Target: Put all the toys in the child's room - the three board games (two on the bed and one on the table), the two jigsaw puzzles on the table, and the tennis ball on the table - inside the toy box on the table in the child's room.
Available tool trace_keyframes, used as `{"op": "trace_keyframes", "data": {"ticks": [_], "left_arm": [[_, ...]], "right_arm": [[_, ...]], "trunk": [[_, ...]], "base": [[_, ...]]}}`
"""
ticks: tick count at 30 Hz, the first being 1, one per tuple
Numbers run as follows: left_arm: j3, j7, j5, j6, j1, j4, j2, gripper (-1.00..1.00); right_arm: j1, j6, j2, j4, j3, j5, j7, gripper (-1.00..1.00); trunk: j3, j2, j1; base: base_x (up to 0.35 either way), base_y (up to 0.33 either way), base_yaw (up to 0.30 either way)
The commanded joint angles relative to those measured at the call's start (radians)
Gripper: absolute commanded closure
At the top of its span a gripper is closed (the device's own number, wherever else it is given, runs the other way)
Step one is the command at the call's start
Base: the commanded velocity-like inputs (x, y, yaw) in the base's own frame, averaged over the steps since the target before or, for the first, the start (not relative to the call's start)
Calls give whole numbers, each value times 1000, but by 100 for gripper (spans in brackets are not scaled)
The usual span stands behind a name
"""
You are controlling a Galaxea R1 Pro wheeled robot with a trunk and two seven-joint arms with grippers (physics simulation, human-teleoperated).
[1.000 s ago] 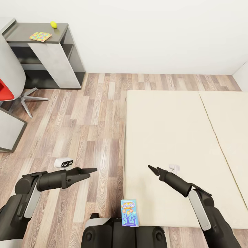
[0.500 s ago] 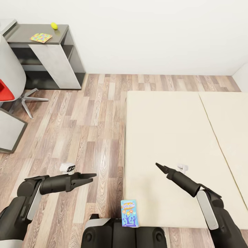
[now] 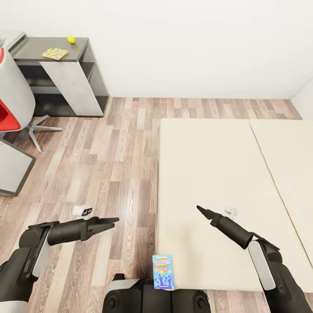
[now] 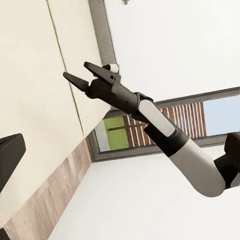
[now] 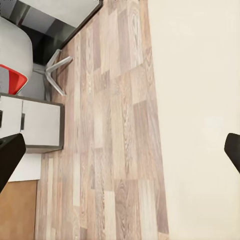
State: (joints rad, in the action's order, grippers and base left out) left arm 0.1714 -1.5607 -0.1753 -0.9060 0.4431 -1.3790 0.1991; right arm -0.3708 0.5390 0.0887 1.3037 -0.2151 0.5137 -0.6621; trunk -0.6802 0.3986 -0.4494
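the small blue game (image 3: pixel 163 272) lies flat on the bed's (image 3: pixel 217 174) near edge. it looks light and stiff, best pinched across its thin long edges. both grippers, left (image 3: pixel 114 220) and right (image 3: pixel 200 210), hover empty, fingers apart.

Both arms are matte black, built of rounded tubular links, each with a pale grey-white panel along the forearm. The left arm (image 3: pixel 52 234) and right arm (image 3: pixel 256 252) narrow towards slim, pointed black jaws. In the left wrist view the right arm's white forearm shell looks smooth and glossy. The trunk (image 3: pixel 152 300) is dark, with round black housings.
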Motion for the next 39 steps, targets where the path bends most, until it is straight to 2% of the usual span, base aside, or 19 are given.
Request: {"op": "trace_keyframes", "data": {"ticks": [1,10,19,39], "left_arm": [[0,-4,0,-10,0,0,0,-100],[8,-5,0,-10,1,0,2,-100],[34,-5,1,-10,0,0,3,-100],[36,11,12,-8,1,2,3,-100]], "right_arm": [[0,8,0,0,-1,6,-1,-100],[0,7,0,-1,-1,6,-2,-100],[0,7,-1,-1,-1,6,-3,-100],[1,5,-3,-8,-2,7,1,-100]], "trunk": [[1,1,-1],[15,1,-1],[30,1,-1],[63,1,-1]], "base": [[0,0,0],[0,0,0],[0,0,0],[0,0,29]]}}
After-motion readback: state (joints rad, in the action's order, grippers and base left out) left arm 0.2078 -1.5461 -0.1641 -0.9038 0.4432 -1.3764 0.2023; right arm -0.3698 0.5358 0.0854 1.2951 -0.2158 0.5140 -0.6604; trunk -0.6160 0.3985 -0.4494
